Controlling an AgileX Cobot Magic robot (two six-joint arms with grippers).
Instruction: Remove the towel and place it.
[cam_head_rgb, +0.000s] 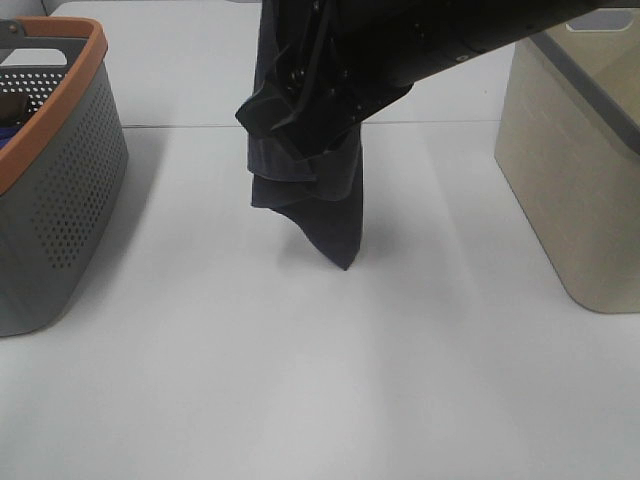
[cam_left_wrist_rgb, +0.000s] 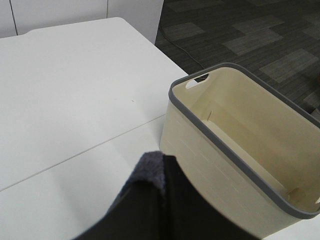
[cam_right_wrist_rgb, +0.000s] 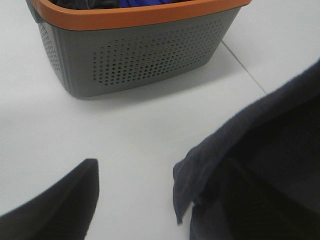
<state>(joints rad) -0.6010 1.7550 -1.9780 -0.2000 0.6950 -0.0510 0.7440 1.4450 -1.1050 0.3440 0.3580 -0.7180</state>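
The dark navy towel (cam_head_rgb: 315, 190) hangs in folds above the middle of the white table, its lowest corner just over the surface. In the left wrist view my left gripper (cam_left_wrist_rgb: 161, 186) is shut on a bunched edge of the towel (cam_left_wrist_rgb: 150, 167). My right arm (cam_head_rgb: 450, 40) reaches in from the upper right to the cloth at mid-height. In the right wrist view my right gripper (cam_right_wrist_rgb: 157, 172) stands open: one finger (cam_right_wrist_rgb: 65, 202) is bare and apart from the cloth, and the towel (cam_right_wrist_rgb: 260, 165) drapes over the other side and hides that finger.
A grey perforated basket with an orange rim (cam_head_rgb: 60, 190) stands at the left edge and holds dark and blue laundry (cam_right_wrist_rgb: 145, 2). A beige bin with a grey rim (cam_head_rgb: 570, 170) stands at the right, its inside bare (cam_left_wrist_rgb: 250, 130). Dark carpet lies beyond the table's far edge.
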